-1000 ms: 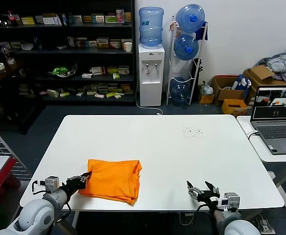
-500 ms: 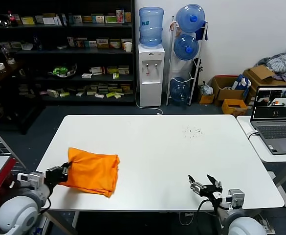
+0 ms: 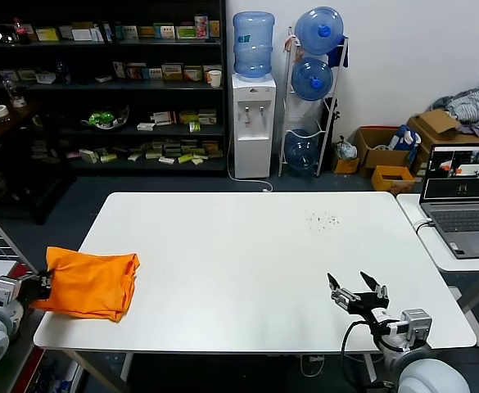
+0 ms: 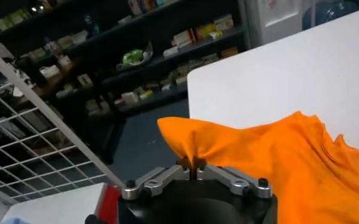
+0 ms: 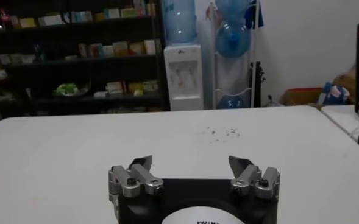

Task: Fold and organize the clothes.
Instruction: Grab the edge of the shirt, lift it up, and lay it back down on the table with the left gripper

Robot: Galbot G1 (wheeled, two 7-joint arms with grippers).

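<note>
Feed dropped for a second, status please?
Left gripper shut on folded shirt at table's left edge. Right gripper open, empty, near front edge. Nothing in the way.

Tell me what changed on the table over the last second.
The left gripper, shut on the folded orange T-shirt, dragged it across the white table to the robot's left, up to that edge. The right gripper stayed open and empty near the front edge, shifting only slightly. The laptop did not move.
</note>
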